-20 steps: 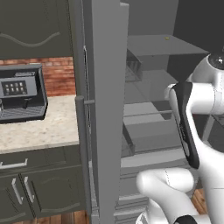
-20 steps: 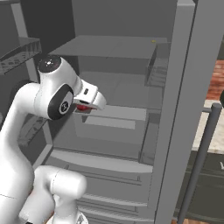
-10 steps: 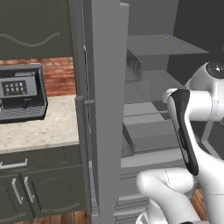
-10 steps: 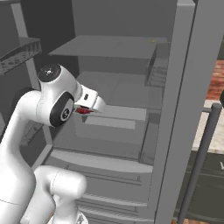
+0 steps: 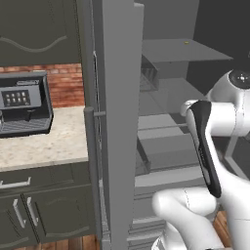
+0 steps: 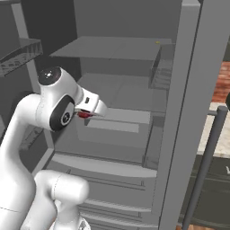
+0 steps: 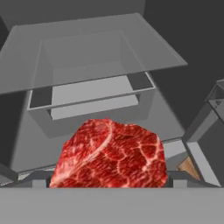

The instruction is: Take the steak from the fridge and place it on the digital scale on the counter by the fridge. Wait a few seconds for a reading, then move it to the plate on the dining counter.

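From the left base view, the tall grey metal fridge (image 5: 117, 122) stands open, and its door edge cuts down the middle. The white robot arm (image 5: 215, 141) reaches into it from the right. To the left is the short beige speckled stone counter (image 5: 44, 144) with a black box-shaped machine (image 5: 22, 105) on it. The machine has a small panel of buttons, but any writing there is too small to read.

From the right base view, the arm bends into the fridge, and a bit of the small flat red steak (image 6: 84, 114) peeks out just under the white hand. It is held in the gripper, about halfway up the fridge.

From the hand view, the steak (image 7: 109, 153) is right in front of the hand, very close and low. It looks wider from side to side than it is tall. The gripper is holding the steak. I think the hand must back out of the fridge and carry the meat to the scale. There are no labels or words on the steak or the shelves.
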### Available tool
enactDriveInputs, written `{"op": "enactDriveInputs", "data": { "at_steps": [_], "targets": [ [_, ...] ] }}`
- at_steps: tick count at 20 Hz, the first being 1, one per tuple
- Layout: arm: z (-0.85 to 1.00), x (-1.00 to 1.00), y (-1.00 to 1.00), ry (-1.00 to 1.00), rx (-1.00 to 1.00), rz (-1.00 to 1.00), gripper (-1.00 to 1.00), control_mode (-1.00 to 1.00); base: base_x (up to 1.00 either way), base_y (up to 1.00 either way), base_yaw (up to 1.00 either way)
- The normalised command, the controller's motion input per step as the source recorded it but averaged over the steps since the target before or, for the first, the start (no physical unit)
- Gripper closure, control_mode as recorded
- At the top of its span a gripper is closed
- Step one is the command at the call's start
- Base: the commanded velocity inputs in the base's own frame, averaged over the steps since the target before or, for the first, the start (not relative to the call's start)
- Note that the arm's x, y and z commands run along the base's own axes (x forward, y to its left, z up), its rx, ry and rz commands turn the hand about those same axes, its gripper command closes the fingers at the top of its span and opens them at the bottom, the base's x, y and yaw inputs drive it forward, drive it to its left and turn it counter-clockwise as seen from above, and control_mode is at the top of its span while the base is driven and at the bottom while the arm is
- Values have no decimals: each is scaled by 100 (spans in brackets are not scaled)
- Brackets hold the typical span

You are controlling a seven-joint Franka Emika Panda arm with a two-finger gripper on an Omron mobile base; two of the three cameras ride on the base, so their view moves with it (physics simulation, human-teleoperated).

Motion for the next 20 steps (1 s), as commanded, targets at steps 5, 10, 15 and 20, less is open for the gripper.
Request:
{"op": "enactDriveInputs", "data": {
  "at_steps": [5, 10, 15, 20],
  "targets": [
    [-3, -8, 0, 0, 0, 0, 100, 100, -71, 0, -1],
    [0, 0, 0, 0, 0, 0, 100, 100, -100, 0, -12],
    [0, 0, 0, 0, 0, 0, 100, 100, -95, -39, -18],
    [0, 0, 0, 0, 0, 0, 100, 100, -35, -99, -16]
  ]
}}
